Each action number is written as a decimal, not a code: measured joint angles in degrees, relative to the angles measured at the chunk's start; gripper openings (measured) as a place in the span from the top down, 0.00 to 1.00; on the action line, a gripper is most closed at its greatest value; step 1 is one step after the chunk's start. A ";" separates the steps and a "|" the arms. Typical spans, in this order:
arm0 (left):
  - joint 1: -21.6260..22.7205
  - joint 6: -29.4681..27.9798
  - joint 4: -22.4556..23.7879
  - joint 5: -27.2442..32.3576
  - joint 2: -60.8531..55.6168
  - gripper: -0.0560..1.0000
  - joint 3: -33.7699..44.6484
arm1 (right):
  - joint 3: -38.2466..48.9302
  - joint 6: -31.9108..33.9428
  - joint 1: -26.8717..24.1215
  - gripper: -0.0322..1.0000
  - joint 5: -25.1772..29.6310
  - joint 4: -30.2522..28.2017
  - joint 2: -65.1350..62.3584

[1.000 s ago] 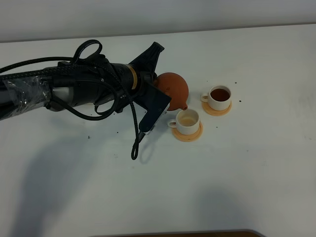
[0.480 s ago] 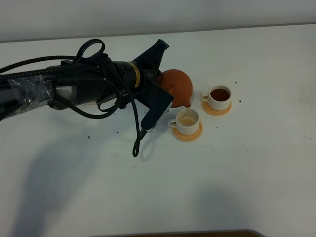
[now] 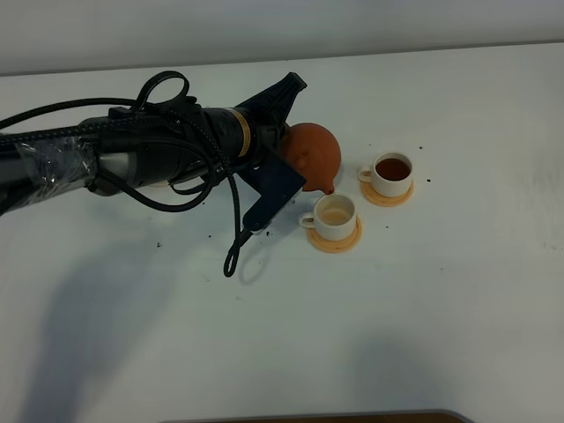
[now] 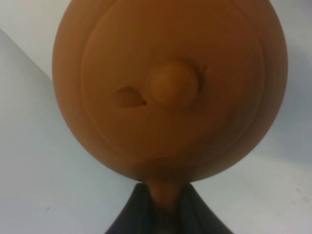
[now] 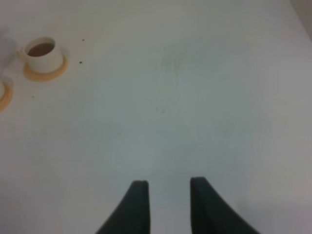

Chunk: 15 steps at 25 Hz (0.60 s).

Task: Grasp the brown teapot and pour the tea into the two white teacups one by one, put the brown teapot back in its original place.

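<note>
Orange-brown clay, the brown teapot (image 3: 310,154) hangs tilted, handle pinched in the left tool (image 4: 163,197), spout just above the nearer teacup (image 3: 336,214). Steeper tilt could slop tea onto its coaster (image 3: 350,241) or loosen the lid (image 4: 173,85); a sideways swing could clip the farther teacup (image 3: 392,173). Meanwhile the right tool (image 5: 168,192) gapes empty over open bench (image 3: 441,308).

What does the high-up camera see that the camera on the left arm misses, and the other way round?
Only the high camera: two white teacups on orange coasters, the farther cup holding dark tea, the nearer cup looking paler inside, plus the long black arm. Only the left wrist camera: the lid's knob, a small hole beside it, and the left hand pinching the handle. Both: the brown teapot.
</note>
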 joint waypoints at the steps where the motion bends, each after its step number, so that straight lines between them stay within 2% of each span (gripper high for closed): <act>1: -0.06 0.00 0.09 -0.31 0.00 0.81 0.00 | 0.00 0.00 0.00 0.74 0.00 0.00 0.00; 15: -0.18 4.65 1.41 -3.79 0.00 0.81 0.00 | 0.00 0.00 0.00 0.74 0.00 0.00 0.00</act>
